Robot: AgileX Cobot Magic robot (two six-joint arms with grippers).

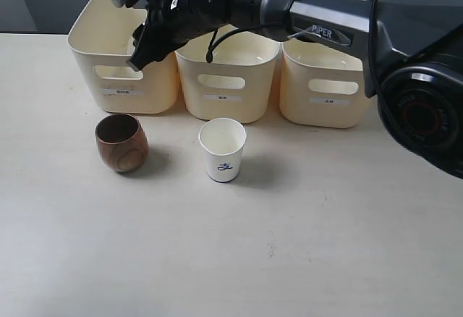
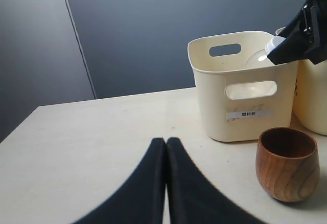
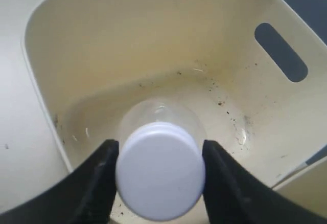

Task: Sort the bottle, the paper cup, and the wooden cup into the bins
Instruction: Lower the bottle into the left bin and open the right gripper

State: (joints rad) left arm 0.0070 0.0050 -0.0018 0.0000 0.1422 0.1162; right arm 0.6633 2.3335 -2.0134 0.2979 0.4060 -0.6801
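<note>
- My right gripper (image 3: 159,170) reaches across the middle and hangs over the leftmost of the three cream plastic bins with oval handle cutouts (image 1: 94,35), its fingers (image 3: 99,175) pinching the small clear plastic bottle with a white screw cap (image 3: 160,177) by the cap.
- The bottle's clear body points down into that bin, above its speckled floor; whether it touches the floor I cannot tell.
- My left gripper (image 2: 166,147) is held well above the pale table (image 1: 304,244), fingers pressed together and holding nothing.
- The rounded dark brown wooden cup (image 1: 121,142) stands upright on the table in front of the leftmost bin.
- The small white paper cup with a blue logo (image 1: 223,149) stands upright in front of the middle bin, apart from the wooden cup.
</note>
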